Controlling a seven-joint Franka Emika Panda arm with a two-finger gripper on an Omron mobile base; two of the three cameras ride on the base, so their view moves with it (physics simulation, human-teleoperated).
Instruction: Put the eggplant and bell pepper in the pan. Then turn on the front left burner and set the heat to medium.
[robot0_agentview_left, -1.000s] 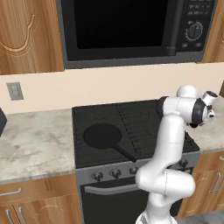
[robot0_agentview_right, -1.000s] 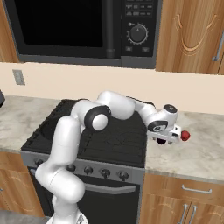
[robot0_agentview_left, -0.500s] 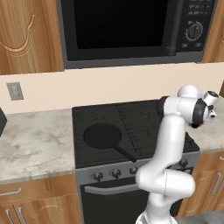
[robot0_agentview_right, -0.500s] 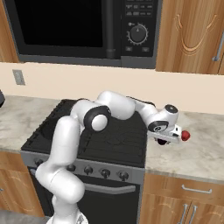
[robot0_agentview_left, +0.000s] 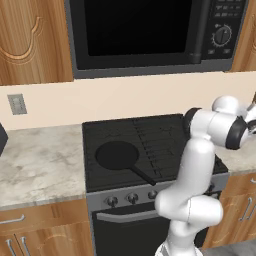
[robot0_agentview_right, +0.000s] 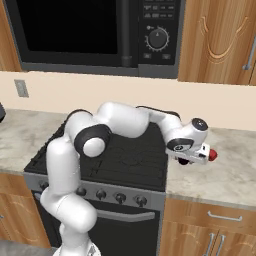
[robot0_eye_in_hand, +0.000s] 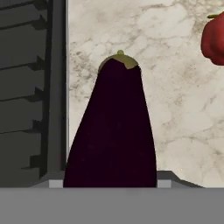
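Hand view puts the eggplant in the centre, a dark purple body with its small green cap at 12 o'clock and its wide end at 6 o'clock, held over the marble counter just beside the edge of the cooktop at 9 o'clock. The bell pepper sits apart from it at 2 o'clock, on the counter.

From the right base view, the gripper is low over the counter at the right of the stove, with the red pepper just beside it. The jaws appear drawn in narrow around the eggplant, so I judge it is held, and the finger tips themselves are just visible on either side of its body.

The pan waits on the front left burner, at 9 o'clock from the arm and well apart from the vegetables.

About handling: the eggplant should be light and rather firm, but its skin is smooth and glossy — it may slip. The wide middle part seems the best place to hold, because the narrow neck near the cap gives little surface and could let it turn.
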